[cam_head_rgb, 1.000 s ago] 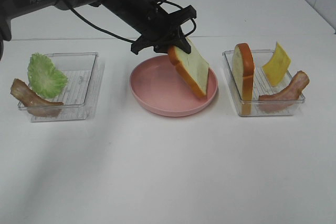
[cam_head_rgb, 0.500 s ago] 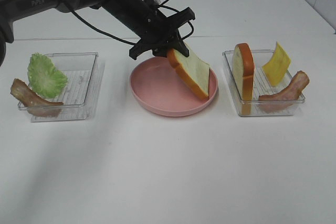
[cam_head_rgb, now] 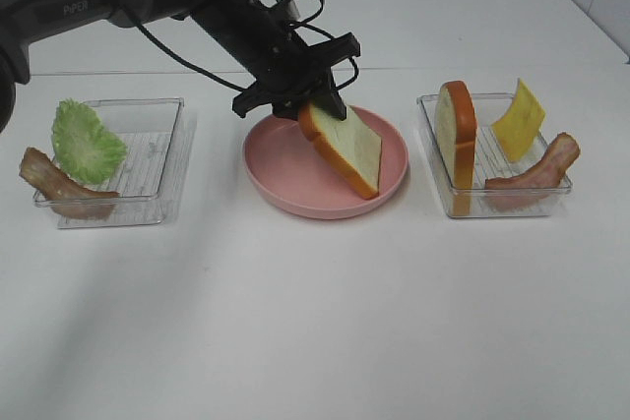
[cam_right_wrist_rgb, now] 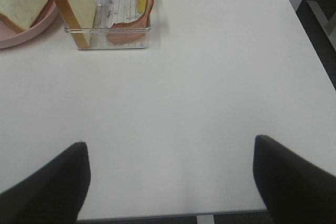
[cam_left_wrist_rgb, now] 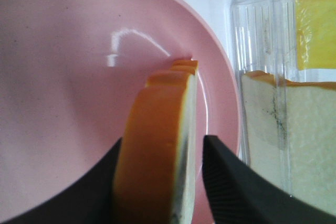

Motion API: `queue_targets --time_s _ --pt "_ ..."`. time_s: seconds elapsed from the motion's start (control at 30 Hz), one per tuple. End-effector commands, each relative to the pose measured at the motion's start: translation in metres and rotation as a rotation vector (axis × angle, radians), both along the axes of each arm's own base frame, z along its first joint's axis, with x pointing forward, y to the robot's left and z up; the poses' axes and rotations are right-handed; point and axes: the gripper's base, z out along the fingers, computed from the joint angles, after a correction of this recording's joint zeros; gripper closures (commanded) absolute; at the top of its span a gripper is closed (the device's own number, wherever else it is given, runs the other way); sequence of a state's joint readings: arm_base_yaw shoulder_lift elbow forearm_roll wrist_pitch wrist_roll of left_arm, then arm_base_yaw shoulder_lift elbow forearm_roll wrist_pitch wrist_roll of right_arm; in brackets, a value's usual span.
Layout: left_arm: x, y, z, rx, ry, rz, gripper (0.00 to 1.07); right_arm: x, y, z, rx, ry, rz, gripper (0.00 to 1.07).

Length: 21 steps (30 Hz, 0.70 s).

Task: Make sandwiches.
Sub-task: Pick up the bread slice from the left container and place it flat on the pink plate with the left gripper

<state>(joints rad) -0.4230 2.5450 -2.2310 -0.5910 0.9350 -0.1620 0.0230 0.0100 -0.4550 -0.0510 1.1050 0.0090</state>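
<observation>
Over the pink plate (cam_head_rgb: 281,169), at the middle of the white table (cam_head_rgb: 315,322), the left gripper (cam_head_rgb: 317,110) was opening around a bread slice's upper end. The left wrist view showed the slice edge-on, its orange-brown crust between the two dark fingers (cam_left_wrist_rgb: 231,182), the right-hand one now clear of the white face beside it. From there the slice slanted down and away from the jaws toward the plate's right side. Its lower corner sat low inside the rim, but whether it touched the plate could not be told.

The right gripper (cam_right_wrist_rgb: 168,142) hung above bare table with its jaws spread wide and nothing between them, well apart from the food. In the right tray (cam_head_rgb: 428,140) a second bread slice (cam_head_rgb: 458,135) stood on edge, with a cheese square (cam_head_rgb: 518,120) leaning behind it and a bacon strip (cam_head_rgb: 536,172) along the tray's near wall. In the left tray (cam_head_rgb: 162,159) a lettuce leaf (cam_head_rgb: 87,140) leaned beside a second bacon strip (cam_head_rgb: 59,184).
</observation>
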Motion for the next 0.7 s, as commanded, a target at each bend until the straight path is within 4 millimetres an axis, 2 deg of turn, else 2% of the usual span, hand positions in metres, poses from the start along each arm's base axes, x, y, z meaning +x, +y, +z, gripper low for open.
queue_targets --time_s 0.03,0.07,0.1,0.13,0.17,0.27,0.47,0.53,0.63,0.7 --pt "-0.001 -0.002 -0.001 0.002 0.004 -0.005 0.48 0.001 0.0 0.0 -0.007 0.001 0.0 0.25" --pt "-0.001 -0.002 -0.001 0.002 0.003 -0.004 0.4 0.001 0.0 0.0 -0.007 0.001 0.0 0.25" --pt "-0.001 -0.002 -0.001 0.002 0.003 -0.004 0.4 0.001 0.0 0.0 -0.007 0.001 0.0 0.25" --pt "-0.001 -0.002 -0.001 0.002 0.002 -0.003 0.25 0.001 0.0 0.0 -0.007 0.001 0.0 0.25" --pt "-0.001 -0.002 -0.001 0.004 0.001 -0.004 0.15 0.001 0.0 0.0 -0.007 0.001 0.0 0.25" --pt "-0.001 -0.002 0.001 0.004 0.0 -0.008 0.09 0.001 0.0 0.0 -0.007 0.001 0.0 0.25" --pt "0.0 -0.002 0.011 0.01 -0.005 -0.017 0.1 0.001 0.0 0.0 -0.007 0.001 0.0 0.25" --pt "0.002 0.0 0.026 0.054 -0.016 -0.008 0.1 0.001 0.0 0.0 -0.007 0.001 0.0 0.25" --pt "0.002 0.002 0.03 0.076 -0.016 -0.006 0.1 0.001 0.0 0.0 -0.007 0.001 0.0 0.25" --pt "0.002 0.01 0.043 0.171 -0.016 -0.005 0.1 0.001 0.0 0.0 -0.007 0.001 0.0 0.25"
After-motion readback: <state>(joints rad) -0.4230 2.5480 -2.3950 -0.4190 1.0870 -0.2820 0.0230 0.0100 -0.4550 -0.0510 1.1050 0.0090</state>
